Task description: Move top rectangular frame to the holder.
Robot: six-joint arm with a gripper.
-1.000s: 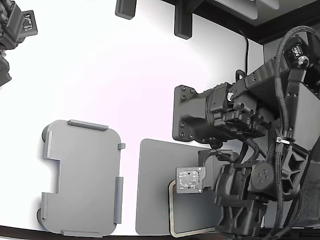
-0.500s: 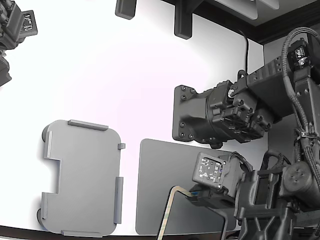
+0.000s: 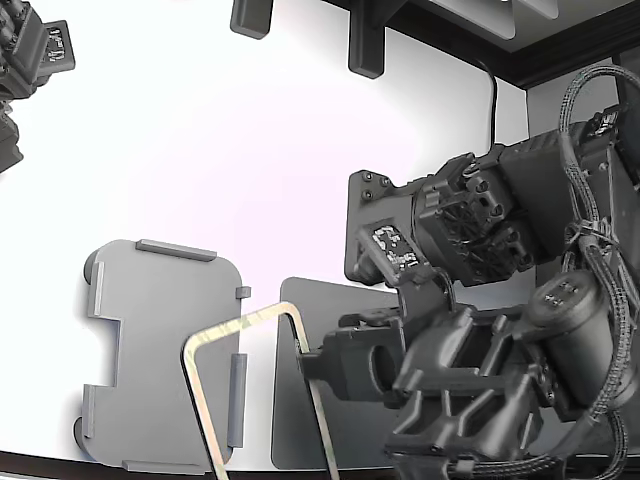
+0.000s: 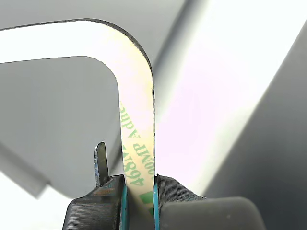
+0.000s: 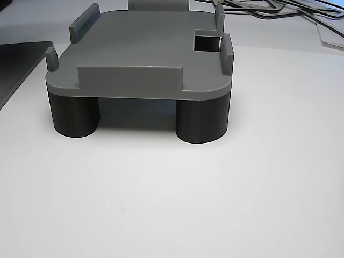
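My gripper (image 3: 308,362) is shut on one long side of the cream rectangular frame (image 3: 242,328) and holds it lifted above the table. The frame hangs between the dark grey mat (image 3: 292,400) and the light grey holder (image 3: 165,350), overlapping the holder's near edge in the exterior view. In the wrist view the frame (image 4: 136,124) with its green print is pinched between my two fingers (image 4: 96,208), a rounded corner showing above them. The holder (image 5: 145,51) stands on dark round legs in the other view, nothing on it.
A black block-shaped arm base (image 3: 385,235) stands behind the mat. A second arm's black camera part (image 3: 30,60) sits at the exterior view's top left. Two dark posts (image 3: 365,45) are at the back. White table lies around the holder.
My gripper has lifted the frame off the mat and swung it toward the exterior view's left, to the holder's edge. The wrist has turned, and the frame is now tilted.
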